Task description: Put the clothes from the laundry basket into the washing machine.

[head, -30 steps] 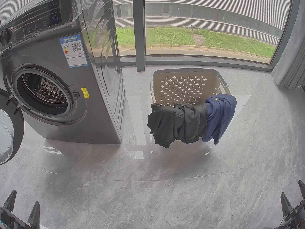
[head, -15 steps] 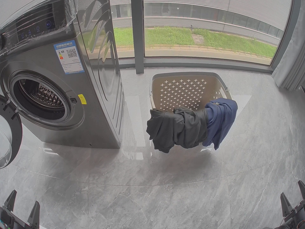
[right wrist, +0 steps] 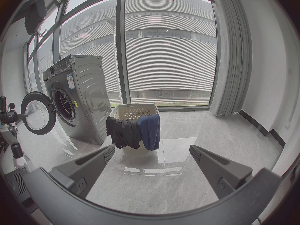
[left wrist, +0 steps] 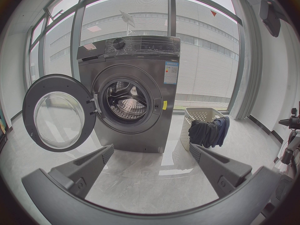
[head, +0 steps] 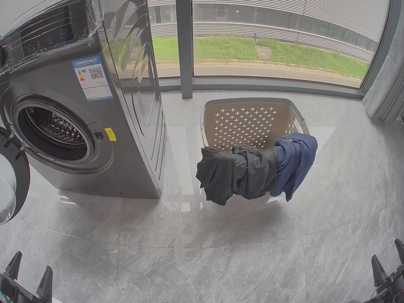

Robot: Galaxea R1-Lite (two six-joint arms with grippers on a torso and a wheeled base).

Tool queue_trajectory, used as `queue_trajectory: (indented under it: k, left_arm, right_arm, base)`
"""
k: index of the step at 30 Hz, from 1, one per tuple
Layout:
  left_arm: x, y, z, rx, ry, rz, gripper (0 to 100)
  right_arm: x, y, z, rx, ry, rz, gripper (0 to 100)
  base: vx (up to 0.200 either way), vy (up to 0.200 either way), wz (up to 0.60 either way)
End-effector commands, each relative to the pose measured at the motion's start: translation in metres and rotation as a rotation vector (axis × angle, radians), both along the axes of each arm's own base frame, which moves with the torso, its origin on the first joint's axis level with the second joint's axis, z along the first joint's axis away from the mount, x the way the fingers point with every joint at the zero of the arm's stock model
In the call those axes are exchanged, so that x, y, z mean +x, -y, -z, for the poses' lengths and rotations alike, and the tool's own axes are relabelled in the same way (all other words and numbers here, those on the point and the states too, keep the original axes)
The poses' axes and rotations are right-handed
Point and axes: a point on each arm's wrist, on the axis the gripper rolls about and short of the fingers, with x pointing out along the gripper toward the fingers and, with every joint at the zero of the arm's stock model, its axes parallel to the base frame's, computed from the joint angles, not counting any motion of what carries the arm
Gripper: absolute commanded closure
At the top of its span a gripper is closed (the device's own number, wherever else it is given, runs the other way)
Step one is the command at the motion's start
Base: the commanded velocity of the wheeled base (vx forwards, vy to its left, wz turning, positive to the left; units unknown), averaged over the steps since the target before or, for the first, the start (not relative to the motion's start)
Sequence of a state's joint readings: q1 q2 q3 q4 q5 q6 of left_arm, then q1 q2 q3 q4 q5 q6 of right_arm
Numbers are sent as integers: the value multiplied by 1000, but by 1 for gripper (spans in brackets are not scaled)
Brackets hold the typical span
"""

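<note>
Hanging on the basket [head: 251, 101] at 1 o'clock, clothes [head: 240, 173] are waiting | washer [head: 126, 118] is sitting empty | left gripper [left wrist: 150, 146], right gripper [right wrist: 151, 147] are gaping, holding nothing

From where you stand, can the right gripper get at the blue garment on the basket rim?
Probably not yet: nothing blocks the open right gripper, but a wide stretch of floor separates it from the blue garment.

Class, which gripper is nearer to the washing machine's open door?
Left. The left gripper is close in front of the open door; the right gripper is far across the floor, on the side of the laundry basket.
</note>
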State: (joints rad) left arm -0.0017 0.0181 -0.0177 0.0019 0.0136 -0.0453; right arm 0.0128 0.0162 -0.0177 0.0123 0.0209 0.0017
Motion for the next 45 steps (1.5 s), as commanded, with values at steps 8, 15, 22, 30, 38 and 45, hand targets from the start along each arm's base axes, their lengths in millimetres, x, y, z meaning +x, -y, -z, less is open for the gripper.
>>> queue_trajectory:
  k: [8, 15, 22, 30, 38, 45]
  left_arm:
    - [0, 0, 5, -1, -2, 0, 0]
    - [0, 0, 5, 1, -2, 0, 0]
    - [0, 0, 5, -1, -2, 0, 0]
    - [0, 0, 5, -1, -2, 0, 0]
    - [0, 0, 5, -1, -2, 0, 0]
    - [0, 0, 5, -1, -2, 0, 0]
  right_arm:
    - [0, 0, 4, 0, 0, -2, 0]
    - [0, 0, 4, 0, 0, -2, 0]
    - [0, 0, 4, 0, 0, -2, 0]
    - [0, 0, 4, 0, 0, -2, 0]
    - [0, 0, 4, 0, 0, -2, 0]
    - [0, 0, 4, 0, 0, -2, 0]
  base:
    - [0, -200, 0]
    - [0, -57, 0]
    - [0, 0, 0]
    - [0, -50, 0]
    - [0, -200, 0]
    - [0, -57, 0]
